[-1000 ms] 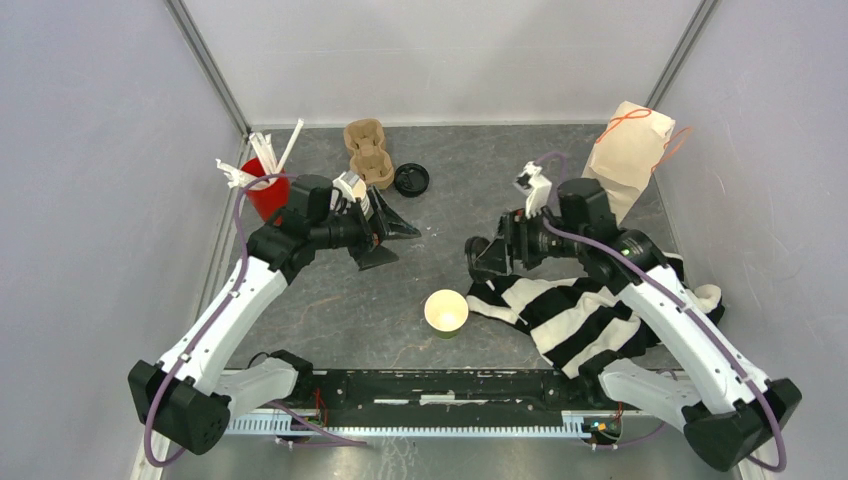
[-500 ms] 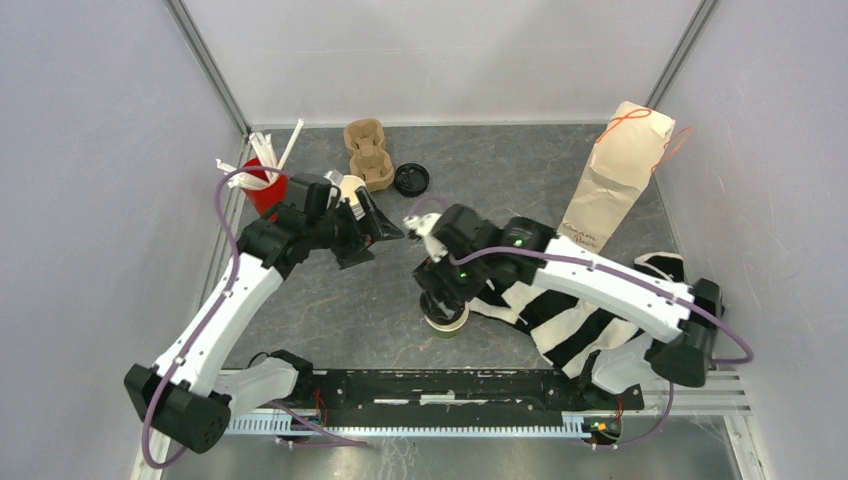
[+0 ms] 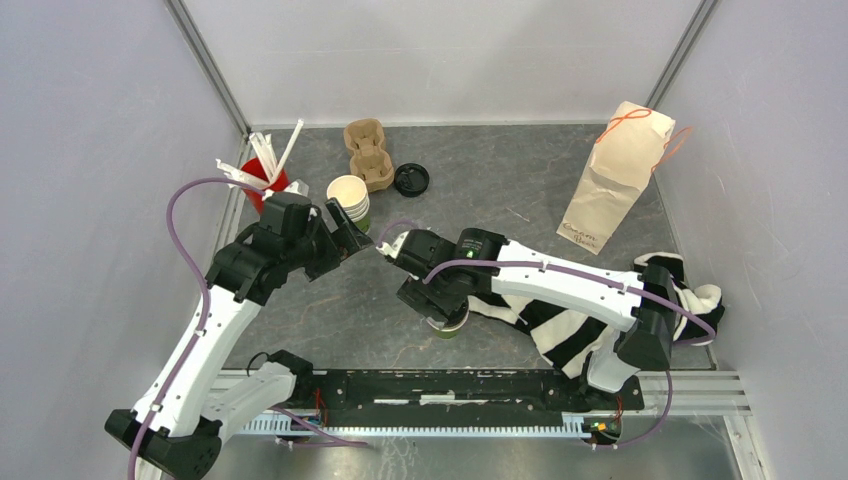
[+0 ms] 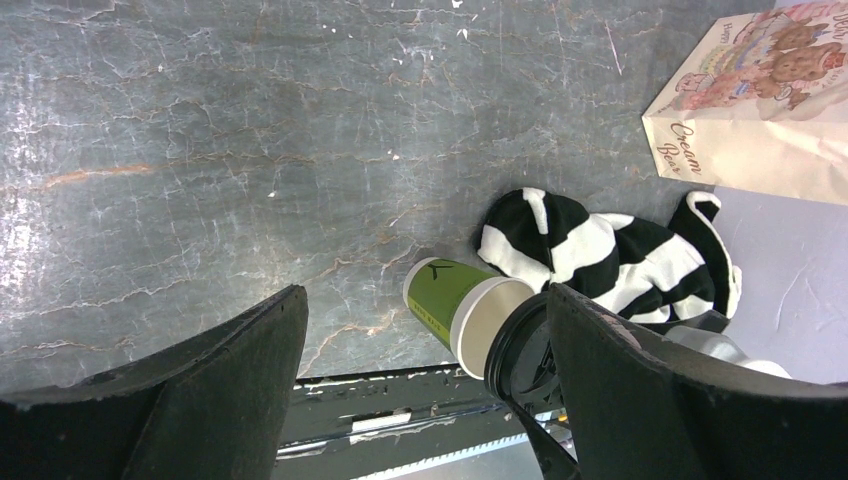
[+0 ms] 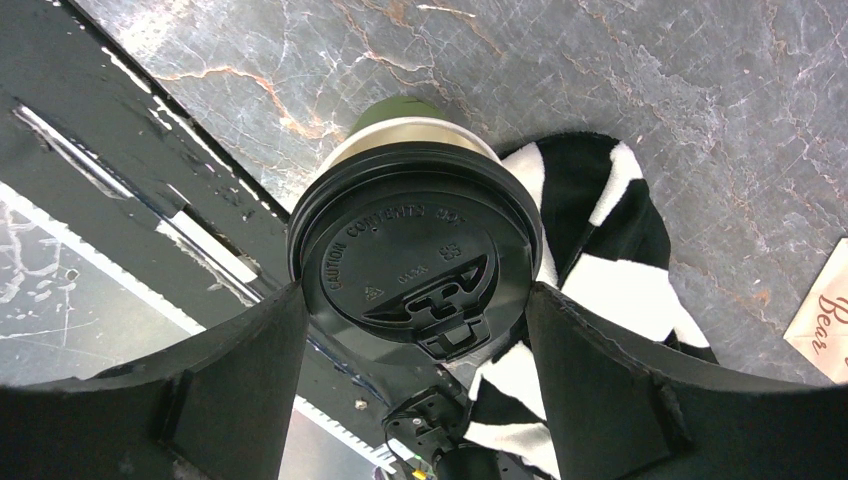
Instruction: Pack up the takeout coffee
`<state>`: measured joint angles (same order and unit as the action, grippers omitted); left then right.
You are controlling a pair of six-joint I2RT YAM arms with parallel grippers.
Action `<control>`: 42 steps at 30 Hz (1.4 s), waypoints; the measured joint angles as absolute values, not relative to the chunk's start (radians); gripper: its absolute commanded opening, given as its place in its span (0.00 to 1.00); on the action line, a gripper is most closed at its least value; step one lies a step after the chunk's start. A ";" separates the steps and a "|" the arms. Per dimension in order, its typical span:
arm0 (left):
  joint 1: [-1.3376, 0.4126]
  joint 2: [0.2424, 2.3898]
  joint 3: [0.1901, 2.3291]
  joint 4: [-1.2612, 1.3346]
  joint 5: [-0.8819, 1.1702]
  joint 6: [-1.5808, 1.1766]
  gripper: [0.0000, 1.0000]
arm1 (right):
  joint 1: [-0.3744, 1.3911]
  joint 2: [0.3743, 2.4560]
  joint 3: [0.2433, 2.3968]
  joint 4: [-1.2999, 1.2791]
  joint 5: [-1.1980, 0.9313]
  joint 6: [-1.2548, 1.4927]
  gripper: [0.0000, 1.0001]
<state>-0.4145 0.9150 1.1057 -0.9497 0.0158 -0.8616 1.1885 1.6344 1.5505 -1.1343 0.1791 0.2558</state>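
Looking down, we see the right gripper (image 5: 415, 295) grasping a round black plastic lid (image 5: 410, 250) atop a small green paper cup (image 4: 440, 295) just beside the black-and-white striped cloth (image 3: 560, 335); the left gripper (image 3: 350, 238) hangs released, well apart from that cloth.

The worktop (image 4: 200, 150) is dark grey stone-look, veined in white and rust. One cup (image 4: 440, 298) is olive green with a cream rim and a glossy black lid (image 5: 415, 250); a second green cup (image 3: 348, 194) shows cream inside. The cloth (image 4: 600, 250) is striped black and white. The carrier (image 3: 367, 152) is brown, the straw cup (image 3: 265, 188) red with white straws (image 3: 266, 150), the bag (image 3: 618, 165) tan with an orange string (image 3: 630, 117).
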 measured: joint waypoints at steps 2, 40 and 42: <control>-0.414 0.913 1.106 -0.950 0.010 -0.861 0.94 | 1.188 1.636 1.534 -1.130 0.184 0.255 0.83; -0.414 0.942 1.106 -0.941 0.036 -0.801 0.95 | 1.186 1.686 1.510 -1.104 0.184 0.220 0.85; -0.414 0.943 1.106 -0.941 0.036 -0.796 0.95 | 1.187 1.686 1.510 -1.104 0.184 0.220 0.85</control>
